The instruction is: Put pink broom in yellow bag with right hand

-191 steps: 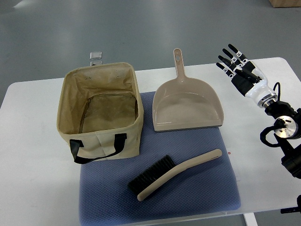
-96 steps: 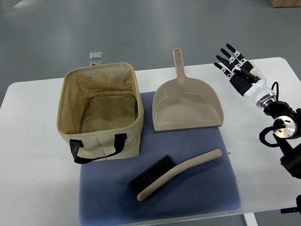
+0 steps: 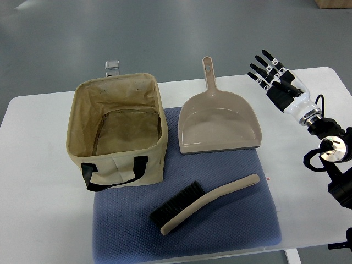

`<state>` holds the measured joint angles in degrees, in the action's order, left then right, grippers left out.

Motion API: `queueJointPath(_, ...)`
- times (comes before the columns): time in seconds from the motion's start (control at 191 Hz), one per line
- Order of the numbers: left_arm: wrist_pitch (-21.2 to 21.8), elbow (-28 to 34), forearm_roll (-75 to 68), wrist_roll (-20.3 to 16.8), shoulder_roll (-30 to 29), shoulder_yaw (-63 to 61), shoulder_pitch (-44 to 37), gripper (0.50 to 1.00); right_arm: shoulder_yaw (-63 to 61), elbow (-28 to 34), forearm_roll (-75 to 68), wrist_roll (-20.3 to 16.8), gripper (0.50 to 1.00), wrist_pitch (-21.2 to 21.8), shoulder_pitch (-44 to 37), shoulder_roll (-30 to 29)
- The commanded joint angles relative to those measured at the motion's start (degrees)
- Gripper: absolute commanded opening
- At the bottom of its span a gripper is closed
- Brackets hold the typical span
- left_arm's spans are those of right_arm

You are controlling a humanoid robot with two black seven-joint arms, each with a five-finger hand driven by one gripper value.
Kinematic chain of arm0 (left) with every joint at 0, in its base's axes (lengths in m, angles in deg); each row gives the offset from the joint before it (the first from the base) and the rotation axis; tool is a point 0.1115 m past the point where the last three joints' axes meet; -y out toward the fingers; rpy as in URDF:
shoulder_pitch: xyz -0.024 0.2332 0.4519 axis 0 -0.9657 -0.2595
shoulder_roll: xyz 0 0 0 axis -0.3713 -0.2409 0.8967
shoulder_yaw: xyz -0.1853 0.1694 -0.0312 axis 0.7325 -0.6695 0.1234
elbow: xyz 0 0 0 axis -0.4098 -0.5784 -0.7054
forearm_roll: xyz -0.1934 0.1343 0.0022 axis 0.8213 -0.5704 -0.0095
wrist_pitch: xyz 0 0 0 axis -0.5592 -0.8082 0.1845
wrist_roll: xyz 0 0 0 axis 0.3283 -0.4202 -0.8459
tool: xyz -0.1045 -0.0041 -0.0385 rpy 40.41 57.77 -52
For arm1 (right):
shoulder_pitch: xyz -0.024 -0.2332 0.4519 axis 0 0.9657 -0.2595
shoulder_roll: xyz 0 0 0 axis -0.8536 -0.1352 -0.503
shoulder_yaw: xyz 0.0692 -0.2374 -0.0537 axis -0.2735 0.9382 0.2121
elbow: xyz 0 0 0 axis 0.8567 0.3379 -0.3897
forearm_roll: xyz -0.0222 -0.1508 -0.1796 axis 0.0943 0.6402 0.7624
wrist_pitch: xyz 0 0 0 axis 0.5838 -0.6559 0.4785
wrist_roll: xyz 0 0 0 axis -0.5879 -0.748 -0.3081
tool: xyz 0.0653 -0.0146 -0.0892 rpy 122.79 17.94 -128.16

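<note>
Broom (image 3: 206, 202) lies on the mat (image 3: 236, 225) beside the bag (image 3: 116, 132); right robot hand (image 3: 276, 82) hovers apart, fingers spread, empty.

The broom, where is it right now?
The broom lies on the blue mat, in front of the dustpan and right of the bag.

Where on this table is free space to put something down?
The white table is bare left of the bag and right of the dustpan, under the open right hand. The blue mat is crowded around the broom.
</note>
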<state>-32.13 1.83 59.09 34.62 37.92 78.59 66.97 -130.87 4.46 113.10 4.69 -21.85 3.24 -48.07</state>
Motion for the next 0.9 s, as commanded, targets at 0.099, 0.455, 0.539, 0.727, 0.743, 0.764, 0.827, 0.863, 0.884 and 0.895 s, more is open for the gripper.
queueJointPath(0.099, 0.0, 0.0, 0.0, 0.0, 0.0, 0.0, 0.0, 1.0, -0.1, 0.0, 0.0, 0.1, 0.93, -0.4, -0.4, 0.6)
queueJointPath(0.455, 0.0, 0.0, 0.0, 0.0, 0.0, 0.0, 0.0, 1.0, 0.0, 0.0, 0.0, 0.3, 0.93, -0.3, -0.8, 0.8)
queueJointPath(0.539, 0.0, 0.0, 0.0, 0.0, 0.0, 0.0, 0.0, 1.0, 0.1, 0.0, 0.0, 0.3, 0.93, -0.1, -0.8, 0.7)
queueJointPath(0.727, 0.0, 0.0, 0.0, 0.0, 0.0, 0.0, 0.0, 1.0, 0.2, 0.3, 0.0, 0.2, 0.93, 0.5, -0.9, 1.1)
queueJointPath(0.743, 0.0, 0.0, 0.0, 0.0, 0.0, 0.0, 0.0, 1.0, 0.2, 0.4, 0.0, 0.2, 0.93, 0.5, -0.9, 1.3)
queueJointPath(0.764, 0.0, 0.0, 0.0, 0.0, 0.0, 0.0, 0.0, 1.0, 0.2, 0.5, 0.0, 0.2, 0.93, 0.5, -0.9, 1.3)
queueJointPath(0.827, 0.0, 0.0, 0.0, 0.0, 0.0, 0.0, 0.0, 1.0, 0.5, 1.2, 0.0, 0.2, 0.93, 0.6, -0.9, 1.9)
queueJointPath(0.863, 0.0, 0.0, 0.0, 0.0, 0.0, 0.0, 0.0, 1.0, 0.9, 1.6, 0.0, 0.2, 0.93, 0.9, -1.0, 2.1)
queueJointPath(0.884, 0.0, 0.0, 0.0, 0.0, 0.0, 0.0, 0.0, 1.0, 1.1, 1.7, 0.1, 0.2, 0.93, 1.3, -1.0, 2.4)
queueJointPath(0.895, 0.0, 0.0, 0.0, 0.0, 0.0, 0.0, 0.0, 1.0, 1.1, 1.7, 0.1, 0.2, 0.93, 1.5, -1.0, 2.5)
